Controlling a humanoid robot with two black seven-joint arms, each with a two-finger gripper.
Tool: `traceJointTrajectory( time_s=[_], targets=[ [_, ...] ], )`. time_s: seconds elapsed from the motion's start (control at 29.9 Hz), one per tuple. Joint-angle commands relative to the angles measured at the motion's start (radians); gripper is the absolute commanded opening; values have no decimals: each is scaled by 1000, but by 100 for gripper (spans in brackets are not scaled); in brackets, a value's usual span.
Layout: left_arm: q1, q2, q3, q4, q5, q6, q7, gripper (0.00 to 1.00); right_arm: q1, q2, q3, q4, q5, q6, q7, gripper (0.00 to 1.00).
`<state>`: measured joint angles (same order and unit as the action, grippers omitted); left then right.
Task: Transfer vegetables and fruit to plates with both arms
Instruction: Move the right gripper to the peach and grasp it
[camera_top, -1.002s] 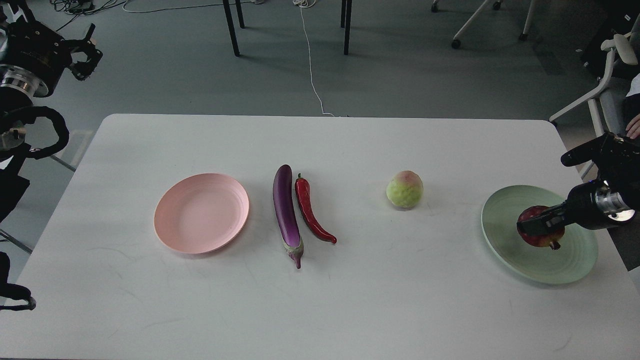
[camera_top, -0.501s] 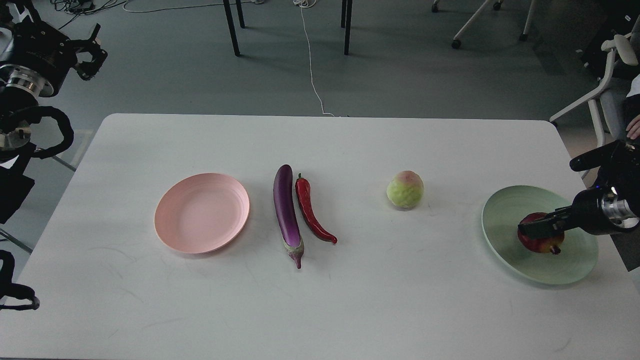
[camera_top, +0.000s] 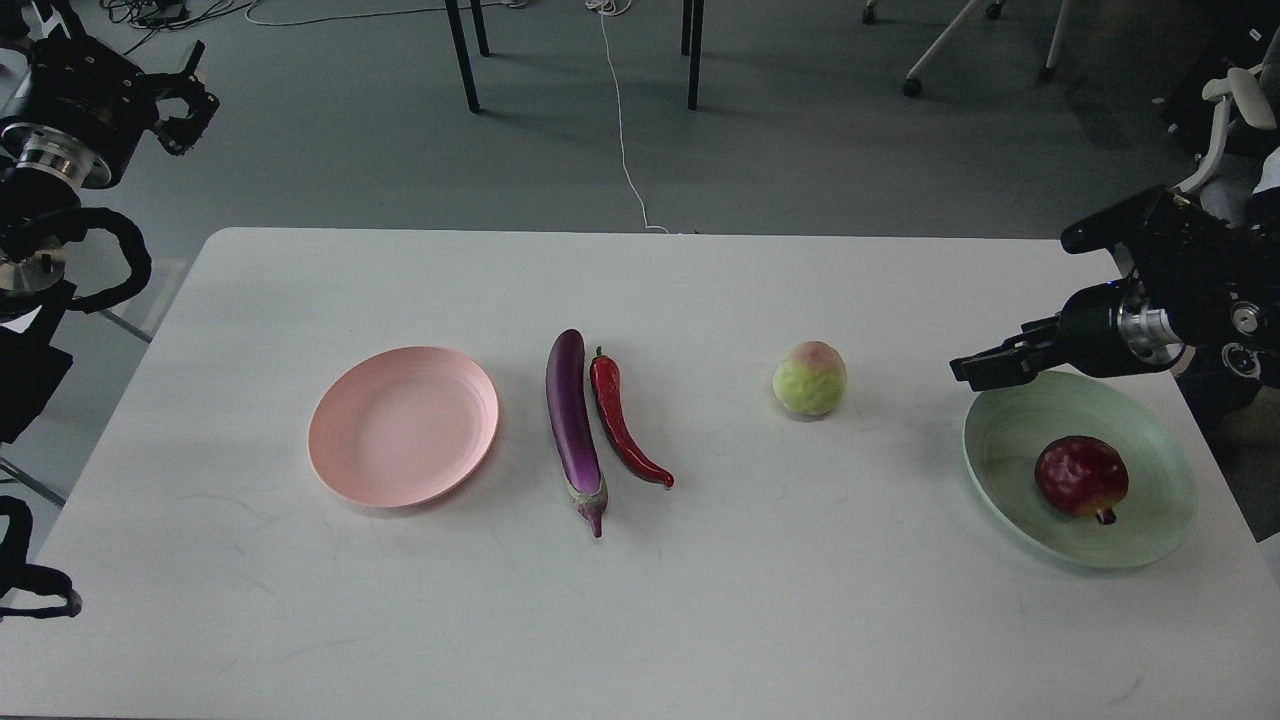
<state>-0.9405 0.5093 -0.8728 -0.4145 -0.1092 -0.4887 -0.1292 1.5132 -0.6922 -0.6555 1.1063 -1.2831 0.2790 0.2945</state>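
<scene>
The purple eggplant (camera_top: 571, 425) and the red chili pepper (camera_top: 620, 420) lie side by side at the table's middle. The pale green fruit (camera_top: 810, 379) sits to their right. The dark red fruit (camera_top: 1081, 478) rests free in the pale green plate (camera_top: 1010, 450) at the right. The pale pink plate (camera_top: 403, 426) at the left is empty. My right gripper (camera_top: 985, 365) hovers open and empty above the green plate's far left rim, between the two fruits. My left gripper (camera_top: 188, 98) is open and empty, raised off the table beyond its far left corner.
The white table (camera_top: 640, 600) has rounded far corners. Chair and table legs (camera_top: 460, 55) and a white cable (camera_top: 620, 120) are on the floor behind. A white office chair (camera_top: 1200, 170) stands at the far right.
My right gripper let go of the dark red fruit, which now lies in the green plate, and rose up and to the left. The left gripper barely shifted.
</scene>
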Motion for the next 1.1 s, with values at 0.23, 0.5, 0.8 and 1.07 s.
traceJointTrajectory(
  time_s=[0.23,0.5,0.8,1.07],
  targets=[
    [-11,2,72,-1,0,0,0,99,-18,316,13,-171,30,-4,2,99],
    [-14,2,71,-1,0,0,0,99,-57,393,10,-210,113,-4,2,99],
    [-17,0,72,-1,0,0,0,99,-94,424,20,-263,117,-14,2,99],
    [-32,-18,77,-1,0,0,-1,99,-116,441,20,-286,117,-14,0,98]
  ],
)
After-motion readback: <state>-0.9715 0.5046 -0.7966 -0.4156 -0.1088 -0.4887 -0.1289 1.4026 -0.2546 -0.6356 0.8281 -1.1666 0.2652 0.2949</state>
